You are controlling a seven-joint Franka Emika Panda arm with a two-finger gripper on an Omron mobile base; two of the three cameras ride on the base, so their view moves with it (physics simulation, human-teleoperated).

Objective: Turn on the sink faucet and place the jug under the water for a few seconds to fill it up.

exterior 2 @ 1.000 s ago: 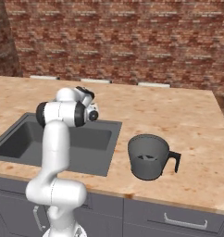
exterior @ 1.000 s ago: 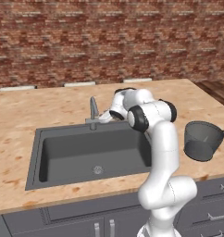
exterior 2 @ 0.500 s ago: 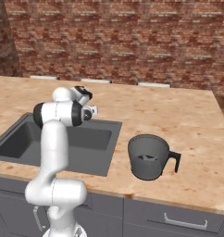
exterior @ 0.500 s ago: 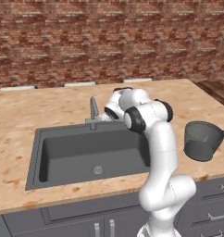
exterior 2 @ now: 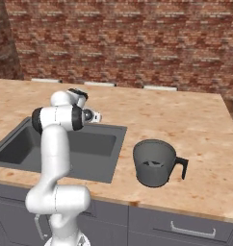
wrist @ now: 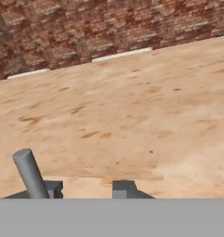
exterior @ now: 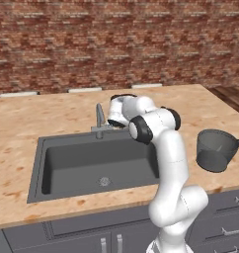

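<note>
We hold our two-finger gripper low at centre frame of the left base view, just beside the slim grey metal sink faucet, we judge to reach its lever; no water runs yet. In the hand view the faucet's post stands at lower left and the tips sit moderately apart, holding nothing. The dark grey tapered jug waits at centre right on the wood-patterned counter, beside the dark rectangular sink.
</note>
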